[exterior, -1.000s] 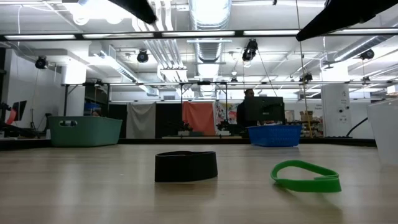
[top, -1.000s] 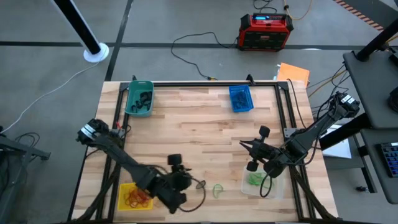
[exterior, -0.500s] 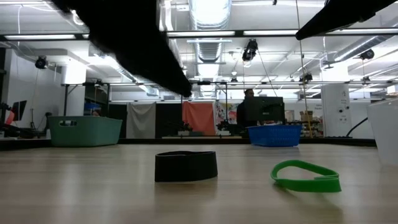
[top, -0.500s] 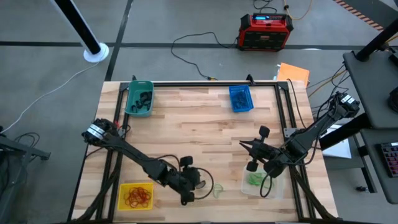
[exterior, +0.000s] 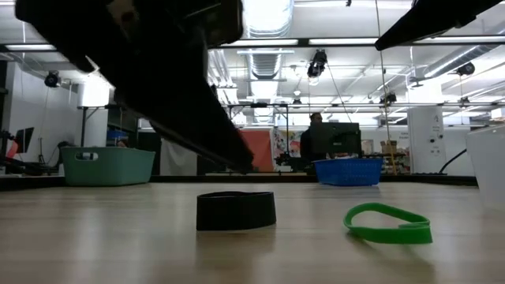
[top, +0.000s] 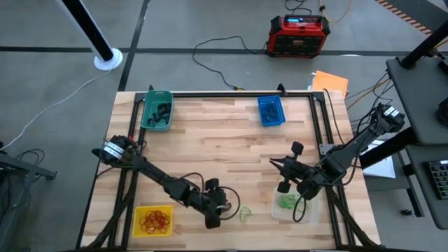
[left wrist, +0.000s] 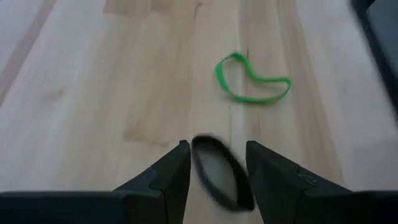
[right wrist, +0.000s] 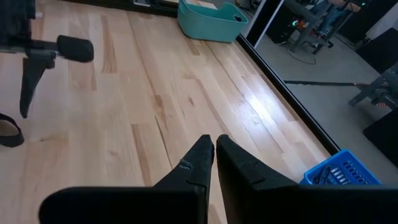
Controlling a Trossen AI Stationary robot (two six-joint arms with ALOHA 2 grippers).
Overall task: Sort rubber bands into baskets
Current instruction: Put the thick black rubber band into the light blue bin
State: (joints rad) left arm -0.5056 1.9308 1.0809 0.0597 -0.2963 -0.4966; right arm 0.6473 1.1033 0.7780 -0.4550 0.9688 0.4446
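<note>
**Left hand poised over a black band near the front of the desk**

The left hand (left wrist: 216,163) hung low over the wooden desk (top: 210,140), near its front edge, with its two fingers (left wrist: 171,171) apart and a black rubber band (left wrist: 217,171) lying between them on the wood. Whether the fingers touched the band could not be told. From the low view the band (exterior: 236,211) sat flat on the desk, with the dark bulk of the left arm above it.

Just beyond that band lay a green rubber band (left wrist: 252,79), loose on the wood and apart from the hand; the overhead view placed it (top: 246,213) between the left hand (top: 222,207) and the clear basket (top: 292,203).

The right hand (right wrist: 214,146) was held above the desk, just behind the clear basket, with its fingertips pressed together and nothing between them.

The clear basket held green bands at the front right. The yellow basket (top: 153,220) at the front left held red-orange bands. The teal basket (top: 157,110) at the back left held black bands, and the blue basket (top: 271,110) stood at the back right.
</note>
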